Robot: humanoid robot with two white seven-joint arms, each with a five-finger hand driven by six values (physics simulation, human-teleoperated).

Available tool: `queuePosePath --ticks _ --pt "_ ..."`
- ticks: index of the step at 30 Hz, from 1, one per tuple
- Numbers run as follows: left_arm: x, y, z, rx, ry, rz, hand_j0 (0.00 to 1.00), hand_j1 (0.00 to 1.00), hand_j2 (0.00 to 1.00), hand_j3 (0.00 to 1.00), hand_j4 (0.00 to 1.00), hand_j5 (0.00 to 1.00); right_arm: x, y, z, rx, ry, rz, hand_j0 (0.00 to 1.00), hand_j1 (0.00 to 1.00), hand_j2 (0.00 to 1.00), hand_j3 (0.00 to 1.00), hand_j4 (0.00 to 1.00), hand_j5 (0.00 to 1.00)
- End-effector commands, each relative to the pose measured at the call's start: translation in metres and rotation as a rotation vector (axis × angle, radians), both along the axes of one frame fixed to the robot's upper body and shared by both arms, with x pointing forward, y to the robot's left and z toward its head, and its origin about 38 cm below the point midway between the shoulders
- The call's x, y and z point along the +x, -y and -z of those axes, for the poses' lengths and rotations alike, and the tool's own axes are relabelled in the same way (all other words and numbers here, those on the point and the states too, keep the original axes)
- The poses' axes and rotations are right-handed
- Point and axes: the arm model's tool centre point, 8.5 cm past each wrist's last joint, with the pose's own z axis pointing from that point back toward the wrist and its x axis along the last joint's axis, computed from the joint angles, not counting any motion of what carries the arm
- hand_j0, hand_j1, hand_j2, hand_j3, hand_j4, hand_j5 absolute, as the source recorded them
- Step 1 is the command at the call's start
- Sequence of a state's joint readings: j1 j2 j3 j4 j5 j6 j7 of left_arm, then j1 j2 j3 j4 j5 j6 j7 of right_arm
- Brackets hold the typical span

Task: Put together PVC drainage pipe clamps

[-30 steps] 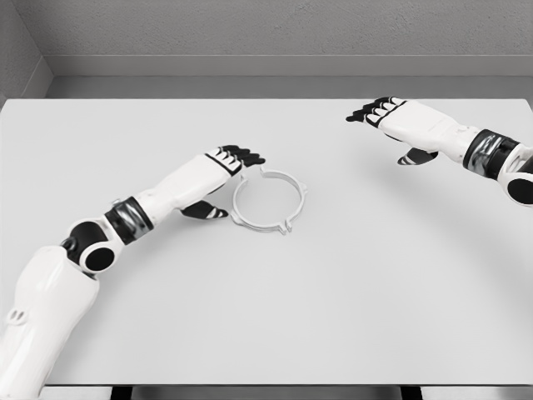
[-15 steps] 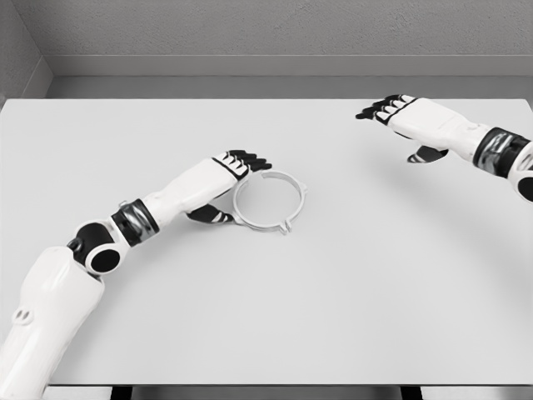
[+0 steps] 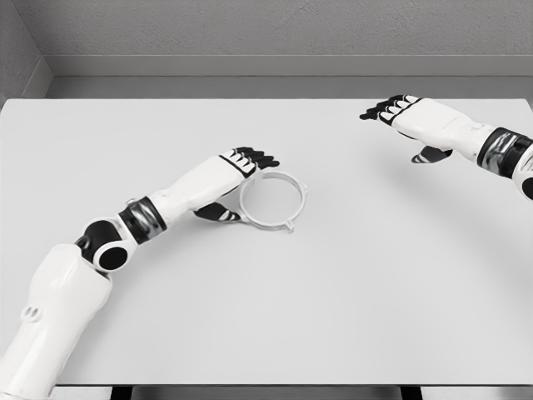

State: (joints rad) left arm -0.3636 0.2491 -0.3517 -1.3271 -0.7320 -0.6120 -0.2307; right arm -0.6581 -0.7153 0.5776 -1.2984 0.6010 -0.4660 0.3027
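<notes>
Left hand (image 3: 236,171) straddles the clamp ring's (image 3: 272,200) left rim, fingers loosely spread (bracing it, likely); right hand (image 3: 414,119) relaxed-open far right.

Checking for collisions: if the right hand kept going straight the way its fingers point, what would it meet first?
Probably nothing: the right hand points left along the far part of the table, and that line seems to pass beyond the clamp ring and left hand, though depth is unclear.

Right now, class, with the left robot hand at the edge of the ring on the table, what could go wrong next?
1. The left robot hand reaches the white ring from its left side, with fingers over the rim and nothing gripped; it may push the flat ring away.
2. The right robot hand hovers far off to the right, so it cannot steady the ring.
3. The table looks smooth, so the ring may slide.
</notes>
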Motion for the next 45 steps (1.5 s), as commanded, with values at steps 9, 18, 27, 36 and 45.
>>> queuePosePath --ticks 9,18,27,36,45 --pt "0.004 0.006 -0.006 -0.016 0.010 0.004 1.00 1.00 1.00 1.00 1.00 1.00 0.000 0.000 0.000 0.004 0.000 0.000 1.00 1.00 1.00 1.00 1.00 1.00" --pt "0.007 0.001 -0.010 -0.017 0.017 -0.004 1.00 1.00 1.00 1.00 1.00 1.00 0.000 0.000 -0.001 0.004 0.001 0.000 1.00 1.00 1.00 1.00 1.00 1.00" --pt "-0.007 0.005 -0.012 -0.035 0.030 0.018 1.00 1.00 1.00 1.00 1.00 1.00 0.000 0.000 -0.001 0.006 0.001 -0.001 1.00 1.00 1.00 1.00 1.00 1.00" --pt "-0.019 0.011 -0.008 -0.044 0.026 0.034 1.00 1.00 1.00 1.00 1.00 1.00 -0.003 0.018 -0.005 -0.025 0.004 0.024 1.00 1.00 1.00 1.00 1.00 1.00" --pt "-0.021 0.020 -0.002 -0.030 0.015 0.059 1.00 1.00 1.00 1.00 1.00 1.00 -0.003 0.035 -0.004 -0.050 -0.007 0.062 1.00 1.00 1.00 1.00 1.00 1.00"
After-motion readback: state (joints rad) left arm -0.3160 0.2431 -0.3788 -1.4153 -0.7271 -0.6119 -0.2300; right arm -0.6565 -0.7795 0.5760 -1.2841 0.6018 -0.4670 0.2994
